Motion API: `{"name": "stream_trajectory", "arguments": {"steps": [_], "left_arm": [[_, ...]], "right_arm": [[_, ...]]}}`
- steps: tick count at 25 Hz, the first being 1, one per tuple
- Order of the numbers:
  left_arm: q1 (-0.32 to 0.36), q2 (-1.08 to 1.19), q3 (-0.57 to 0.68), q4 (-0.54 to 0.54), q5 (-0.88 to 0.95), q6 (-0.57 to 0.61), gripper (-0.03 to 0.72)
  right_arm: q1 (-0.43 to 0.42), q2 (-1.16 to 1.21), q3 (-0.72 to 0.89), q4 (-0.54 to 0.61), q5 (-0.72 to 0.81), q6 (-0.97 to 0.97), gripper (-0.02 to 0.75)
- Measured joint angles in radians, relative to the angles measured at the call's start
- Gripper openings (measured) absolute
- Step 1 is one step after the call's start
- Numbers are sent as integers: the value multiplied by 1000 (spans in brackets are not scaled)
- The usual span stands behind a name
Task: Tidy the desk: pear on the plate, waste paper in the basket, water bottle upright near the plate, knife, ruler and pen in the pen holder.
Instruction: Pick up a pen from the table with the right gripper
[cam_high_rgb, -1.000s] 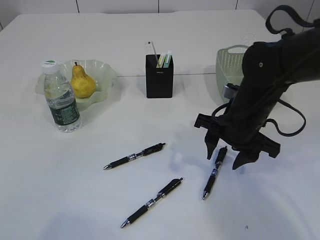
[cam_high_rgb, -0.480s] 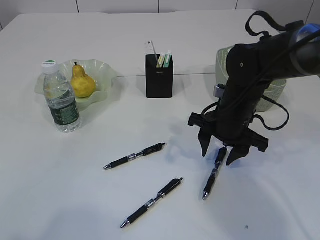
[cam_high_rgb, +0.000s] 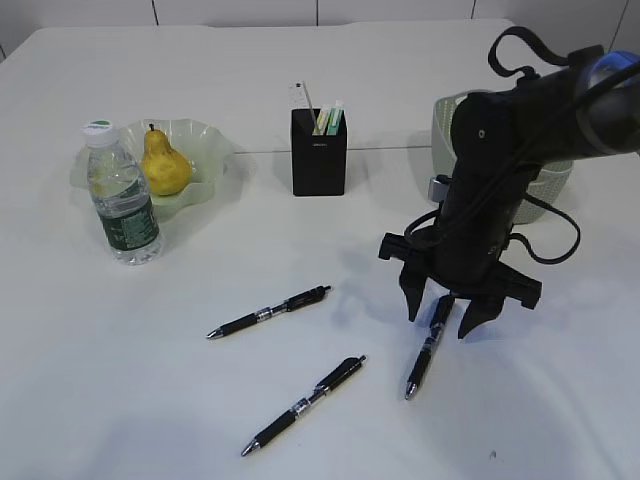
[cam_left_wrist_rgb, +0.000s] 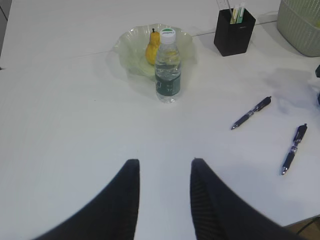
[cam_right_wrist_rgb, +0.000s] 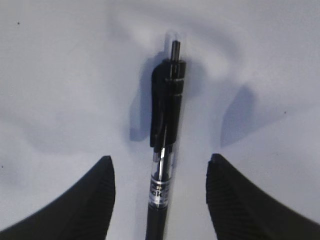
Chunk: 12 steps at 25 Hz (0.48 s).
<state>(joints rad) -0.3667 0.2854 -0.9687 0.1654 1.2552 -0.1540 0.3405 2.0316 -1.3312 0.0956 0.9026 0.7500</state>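
At lower right of the exterior view, the right gripper hangs with its jaws spread to either side of a black pen lying flat on the white table, nothing clasped. The pen holder waits at upper centre. Should the jaws close off-centre or too high, the slim barrel could roll or skid away across the smooth surface.

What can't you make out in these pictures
- Basket contents: exterior view, the right arm blocks most of it; left wrist view crops it at the corner.
- Items in the pen holder: too small to identify in either view.
- Lower end of the pen between the right jaws: cut off by the right wrist frame's bottom edge.
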Motion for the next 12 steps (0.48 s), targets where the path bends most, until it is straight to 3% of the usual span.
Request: {"name": "stream_trajectory", "arguments": {"steps": [12], "left_arm": [[0, 0, 0, 2, 0, -2, 239]], "right_arm": [[0, 12, -1, -17, 4, 0, 460]]}}
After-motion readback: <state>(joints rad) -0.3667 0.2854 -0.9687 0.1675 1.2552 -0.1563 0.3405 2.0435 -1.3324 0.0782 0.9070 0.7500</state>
